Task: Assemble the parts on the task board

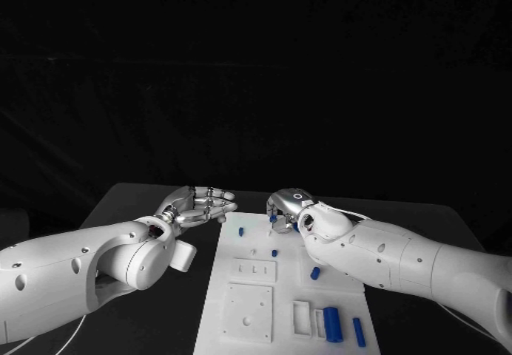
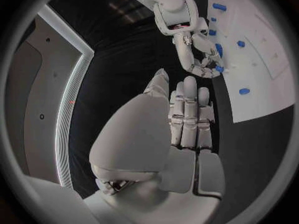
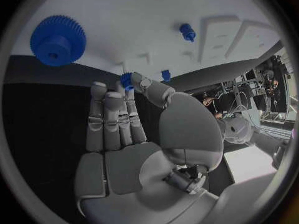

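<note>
A black table (image 1: 139, 200) carries the white task board (image 1: 240, 259) at its middle, its long axis running from near to far. On the board's near end, two long blue parts (image 1: 333, 323) lie side by side by a slotted holder, pointing near-to-far like the board, and smaller blue pegs (image 1: 316, 273) stand farther up. The left hand (image 1: 200, 205) hovers off the board's far left corner; the left wrist view shows its fingers (image 2: 190, 112) laid straight together with nothing in them. The right hand (image 1: 288, 207) is over the board's far edge. The head view shows its fingertips at a small blue part, and the right wrist view shows it pinched between thumb and fingertips; which way this part points I cannot tell. That same view also reveals a blue gear (image 3: 57, 40) lying flat on the board beyond the hand, and a small blue peg (image 3: 187, 32) beside raised white blocks.
</note>
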{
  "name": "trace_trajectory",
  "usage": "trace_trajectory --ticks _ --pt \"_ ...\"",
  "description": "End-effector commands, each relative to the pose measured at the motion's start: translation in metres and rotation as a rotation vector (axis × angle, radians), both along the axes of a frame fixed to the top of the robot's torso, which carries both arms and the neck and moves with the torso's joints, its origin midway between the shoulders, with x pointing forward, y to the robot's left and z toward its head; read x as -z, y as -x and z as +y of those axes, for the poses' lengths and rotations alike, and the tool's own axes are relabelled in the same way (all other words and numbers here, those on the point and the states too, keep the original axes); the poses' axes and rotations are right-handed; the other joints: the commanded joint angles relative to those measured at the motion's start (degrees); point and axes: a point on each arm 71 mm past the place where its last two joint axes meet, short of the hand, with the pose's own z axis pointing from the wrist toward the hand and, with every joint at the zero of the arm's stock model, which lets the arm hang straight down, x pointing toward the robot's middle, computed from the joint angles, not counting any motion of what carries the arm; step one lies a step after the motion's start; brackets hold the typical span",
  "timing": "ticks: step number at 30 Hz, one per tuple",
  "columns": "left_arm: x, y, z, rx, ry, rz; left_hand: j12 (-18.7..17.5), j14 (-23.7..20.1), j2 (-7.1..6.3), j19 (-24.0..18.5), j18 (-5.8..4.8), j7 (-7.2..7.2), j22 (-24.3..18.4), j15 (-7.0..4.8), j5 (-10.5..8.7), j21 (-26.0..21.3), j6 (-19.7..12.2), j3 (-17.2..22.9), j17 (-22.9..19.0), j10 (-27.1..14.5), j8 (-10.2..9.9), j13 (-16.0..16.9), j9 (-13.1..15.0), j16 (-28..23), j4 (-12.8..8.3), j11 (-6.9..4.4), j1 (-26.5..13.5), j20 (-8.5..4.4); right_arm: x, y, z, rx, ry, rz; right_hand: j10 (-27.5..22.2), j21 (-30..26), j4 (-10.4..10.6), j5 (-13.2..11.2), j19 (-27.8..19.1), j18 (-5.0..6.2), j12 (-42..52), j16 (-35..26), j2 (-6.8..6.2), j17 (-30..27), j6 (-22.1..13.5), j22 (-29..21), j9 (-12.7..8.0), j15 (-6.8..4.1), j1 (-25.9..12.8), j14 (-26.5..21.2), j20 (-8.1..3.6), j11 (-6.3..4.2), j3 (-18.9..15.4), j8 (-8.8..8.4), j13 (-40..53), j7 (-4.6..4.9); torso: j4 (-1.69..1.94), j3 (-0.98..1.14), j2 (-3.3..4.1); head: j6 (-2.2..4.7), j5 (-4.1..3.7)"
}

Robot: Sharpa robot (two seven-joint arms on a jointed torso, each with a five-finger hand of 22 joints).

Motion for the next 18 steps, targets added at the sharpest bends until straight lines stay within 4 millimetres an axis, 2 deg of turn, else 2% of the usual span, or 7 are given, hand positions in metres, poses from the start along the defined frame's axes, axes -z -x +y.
trace_trajectory --ticks 1,5,11,18 --pt "-0.0019 0.0019 -0.0035 0.024 0.004 -0.013 -0.3 0.4 -0.25 -0.3 -0.05 0.11 -0.1 -0.05 0.24 -0.3 0.3 0.1 -0.1 0.1 -0.3 0.1 0.1 -0.3 0.0 0.41 -0.4 -0.95 0.0014 -0.0007 -0.0005 0.006 0.015 0.005 2.4 0.2 -0.1 0.1 0.0 0.85 0.2 0.3 0.06 0.0 0.4 1.0 0.1 -0.28 0.3 -0.1 -0.08 -0.13 0.3 0.23 2.9 0.06 0.14 0.04 0.07 -0.19 0.08" --pt "-0.0023 0.0025 -0.0038 0.026 0.006 -0.014 -0.3 0.4 -0.26 -0.3 -0.05 0.11 -0.1 -0.04 0.24 -0.3 0.3 0.0 -0.1 0.1 -0.3 0.1 0.1 -0.4 0.0 0.41 -0.3 -0.96 0.0016 -0.0017 -0.0025 0.011 0.016 0.004 2.3 0.2 -0.1 0.1 0.0 0.85 0.2 0.2 0.07 0.0 0.3 1.0 0.1 -0.26 0.2 -0.1 -0.07 -0.11 0.3 0.19 2.9 0.07 0.18 -0.01 0.17 -0.29 0.11" --pt "-0.0026 0.0024 -0.0038 0.026 0.005 -0.015 -0.3 0.4 -0.28 -0.3 -0.08 0.11 -0.1 -0.04 0.23 -0.3 0.3 0.0 -0.1 0.1 -0.3 0.1 0.1 -0.4 0.0 0.41 -0.3 -0.97 0.0019 -0.0017 -0.0015 0.009 0.018 0.009 2.3 0.1 -0.1 0.1 0.0 0.85 0.2 0.2 0.09 0.0 0.3 1.0 0.1 -0.25 0.2 -0.1 -0.06 -0.10 0.3 0.17 2.9 0.08 0.04 -0.06 0.20 -0.52 0.26" --pt "-0.0026 0.0019 -0.0051 0.029 0.006 -0.017 -0.3 0.4 -0.27 -0.3 -0.10 0.12 -0.1 -0.04 0.23 -0.3 0.3 0.0 -0.1 0.2 -0.4 0.1 0.1 -0.4 0.0 0.41 -0.3 -0.98 0.0021 -0.0025 -0.0022 0.014 0.019 0.011 2.3 0.1 -0.2 0.2 -0.1 0.85 0.1 0.2 0.10 -0.1 0.3 1.0 0.1 -0.22 0.1 -0.2 -0.03 -0.07 0.3 0.11 2.9 0.11 0.11 -0.14 0.32 -0.70 0.24"
